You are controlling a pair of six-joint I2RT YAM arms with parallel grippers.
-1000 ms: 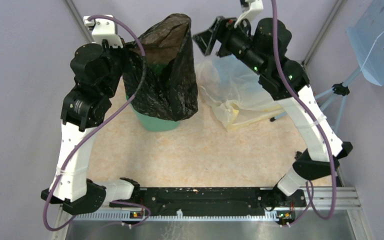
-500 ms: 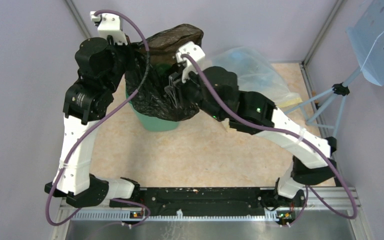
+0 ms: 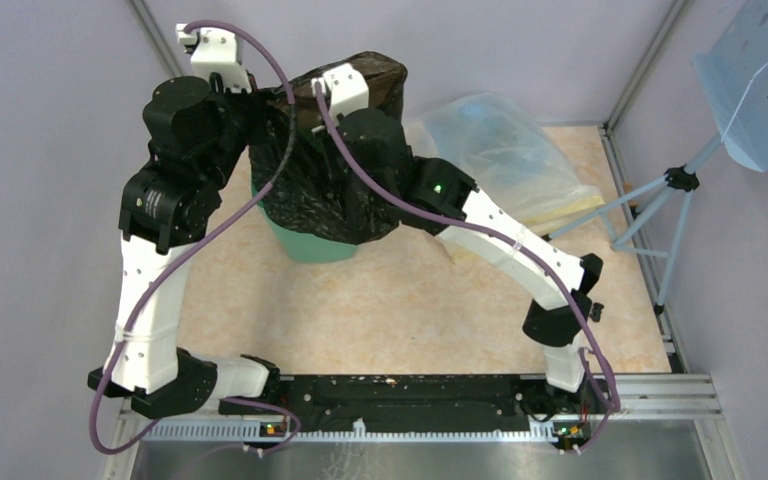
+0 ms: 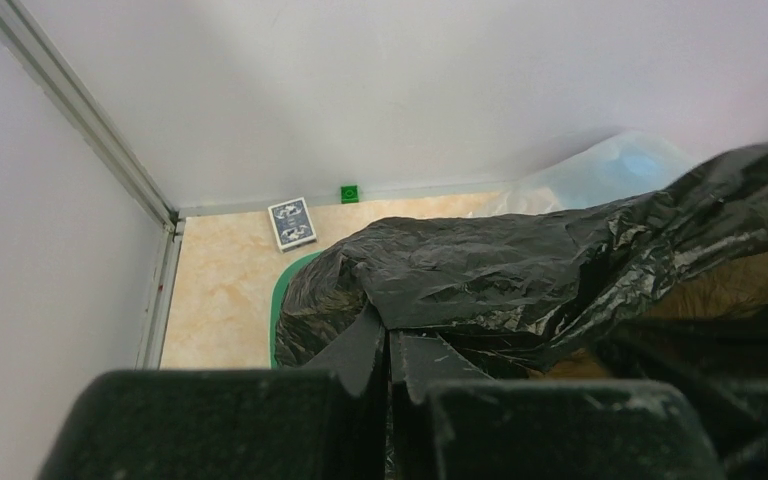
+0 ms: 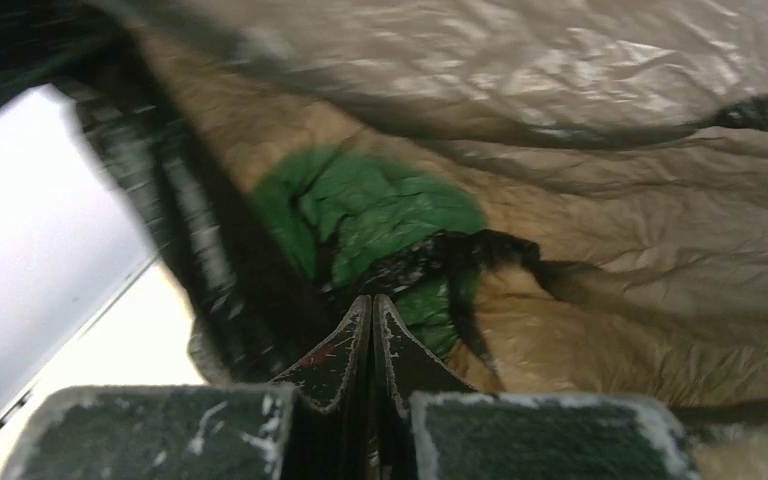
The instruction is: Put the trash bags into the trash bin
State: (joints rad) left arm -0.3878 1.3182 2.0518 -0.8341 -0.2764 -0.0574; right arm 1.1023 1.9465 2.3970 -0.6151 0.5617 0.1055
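The black trash bag [image 3: 360,205] is draped over the mint-green trash bin [image 3: 315,248], which stands on the table [image 3: 380,310] a little left of centre; the bag's top billows above the rim. The left pincer [image 4: 388,345] is clenched on the bag's edge at the bin's left side. The right pincer [image 5: 371,310] reaches inside the bag with its fingers pressed together; whether film lies between them cannot be told. A clear-yellowish plastic bag [image 3: 505,150] lies to the right

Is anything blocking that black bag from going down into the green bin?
Nothing visible. The black bag is draped over the green bin, its edge pinched by the left claw, with the shut right claw poking inside it.
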